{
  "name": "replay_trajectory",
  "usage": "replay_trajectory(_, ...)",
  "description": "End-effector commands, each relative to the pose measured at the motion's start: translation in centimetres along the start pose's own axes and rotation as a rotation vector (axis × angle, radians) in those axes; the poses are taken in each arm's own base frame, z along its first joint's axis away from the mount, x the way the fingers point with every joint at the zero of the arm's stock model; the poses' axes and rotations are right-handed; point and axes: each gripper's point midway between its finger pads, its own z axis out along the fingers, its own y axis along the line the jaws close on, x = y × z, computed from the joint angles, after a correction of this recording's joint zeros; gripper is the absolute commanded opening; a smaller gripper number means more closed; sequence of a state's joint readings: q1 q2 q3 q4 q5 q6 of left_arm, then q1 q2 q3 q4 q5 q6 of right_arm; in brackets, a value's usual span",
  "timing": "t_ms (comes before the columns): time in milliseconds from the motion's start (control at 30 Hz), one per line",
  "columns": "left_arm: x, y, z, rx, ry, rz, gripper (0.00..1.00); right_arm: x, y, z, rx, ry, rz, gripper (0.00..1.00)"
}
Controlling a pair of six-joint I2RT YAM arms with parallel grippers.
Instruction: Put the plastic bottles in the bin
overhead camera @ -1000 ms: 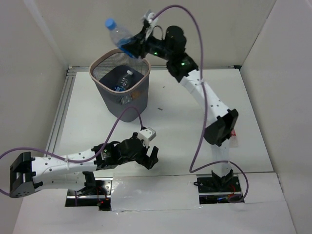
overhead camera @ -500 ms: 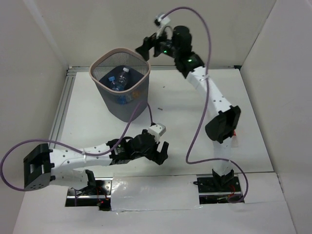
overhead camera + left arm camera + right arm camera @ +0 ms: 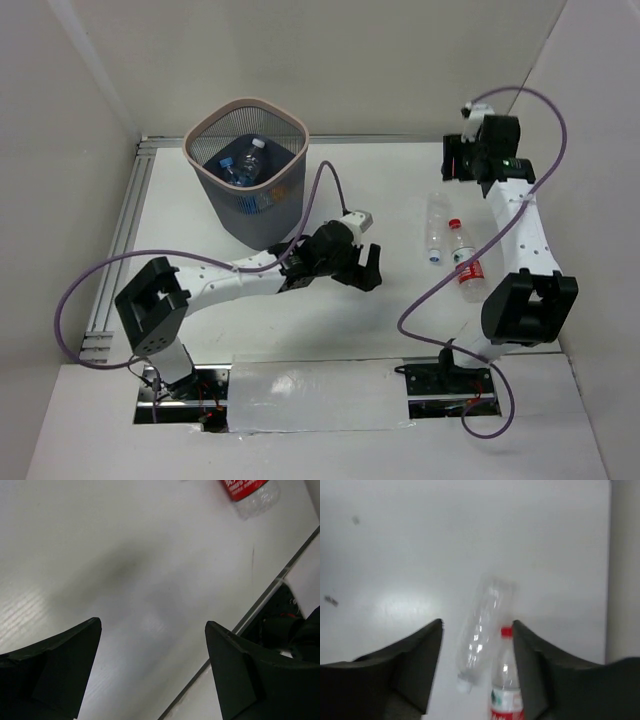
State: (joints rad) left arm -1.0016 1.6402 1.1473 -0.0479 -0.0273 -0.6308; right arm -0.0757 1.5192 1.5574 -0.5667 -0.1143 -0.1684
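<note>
On the table [image 3: 400,315], clear bottle [image 3: 435,226] beside red-capped bottle [image 3: 466,264] — left gripper [image 3: 360,270] fingers apart; right gripper [image 3: 451,167] likewise.

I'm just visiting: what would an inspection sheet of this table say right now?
Surface: white table, a few dark specks.
Job's things: bin holds bottles; clear bottle and red-label bottle lie on the table.
Clutter: nothing seen.
Grippers: left gripper open, empty; right gripper open, aimed at the clear bottle.
Cables: purple cables loop off both arms.
Surroundings: white walls, metal rail at left.
</note>
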Motion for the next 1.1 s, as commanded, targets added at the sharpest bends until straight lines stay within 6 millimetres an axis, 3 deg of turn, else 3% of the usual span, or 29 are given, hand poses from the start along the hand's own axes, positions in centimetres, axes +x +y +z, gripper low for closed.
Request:
replay_trajectory(0, -3.5, -2.1, 1.4, 0.090, -0.053, -0.037, 0.97, 8.5, -1.3, -0.9, 0.030, 0.251, 0.044, 0.69)
replay_trajectory(67, -5.1, -3.3, 2.0, 0.114, -0.076, -0.035, 0.97, 10.9, -2.6, -1.3, 0.048, 0.299, 0.071, 0.76)
replay_trajectory(100, -5.8, -3.2, 2.4, 0.119, -0.081, -0.029, 0.97, 12.7, -2.6, -1.7, 0.050, 0.332, 0.083, 0.85)
replay_trajectory(133, -5.4, -2.9, 3.6, 0.106, -0.060, -0.030, 1.00, 13.6, -2.8, -1.7, 0.055, 0.354, 0.093, 0.89)
replay_trajectory(167, -7.5, -3.5, 3.8, 0.121, -0.100, -0.023, 1.00, 14.1, -3.2, -2.1, 0.062, 0.359, 0.091, 0.90)
replay_trajectory(267, -9.0, -3.8, 5.7, 0.125, -0.102, -0.027, 1.00, 16.9, -4.0, -2.3, 0.081, 0.423, 0.086, 0.94)
replay_trajectory(400, -9.7, -3.3, 7.0, 0.129, -0.100, -0.056, 1.00, 20.9, -3.9, -2.0, 0.056, 0.513, 0.100, 0.95)
replay_trajectory(500, -9.5, -3.3, 7.3, 0.136, -0.093, -0.066, 1.00, 22.1, -3.6, -1.4, 0.042, 0.519, 0.096, 0.95)
replay_trajectory(567, -9.5, -2.8, 7.2, 0.127, -0.093, -0.071, 1.00, 23.9, -3.7, -0.7, 0.047, 0.559, 0.099, 0.95)
replay_trajectory(600, -8.5, -2.1, 7.4, 0.114, -0.073, -0.065, 1.00, 24.4, -3.8, -0.5, 0.054, 0.570, 0.098, 0.95)
replay_trajectory(633, -8.5, -2.2, 7.0, 0.116, -0.076, -0.055, 1.00, 25.5, -3.6, -0.2, 0.047, 0.596, 0.103, 0.92)
replay_trajectory(767, -8.5, -1.4, 5.8, 0.101, -0.090, -0.039, 1.00, 27.0, -4.0, 0.4, 0.064, 0.610, 0.089, 0.85)
replay_trajectory(967, -7.0, 0.3, 5.9, 0.064, -0.062, -0.039, 1.00, 29.6, -3.8, 0.9, 0.051, 0.659, 0.063, 0.72)
replay_trajectory(1067, -6.5, 0.7, 5.8, 0.051, -0.058, -0.030, 1.00, 29.9, -3.8, 1.0, 0.045, 0.670, 0.056, 0.52)
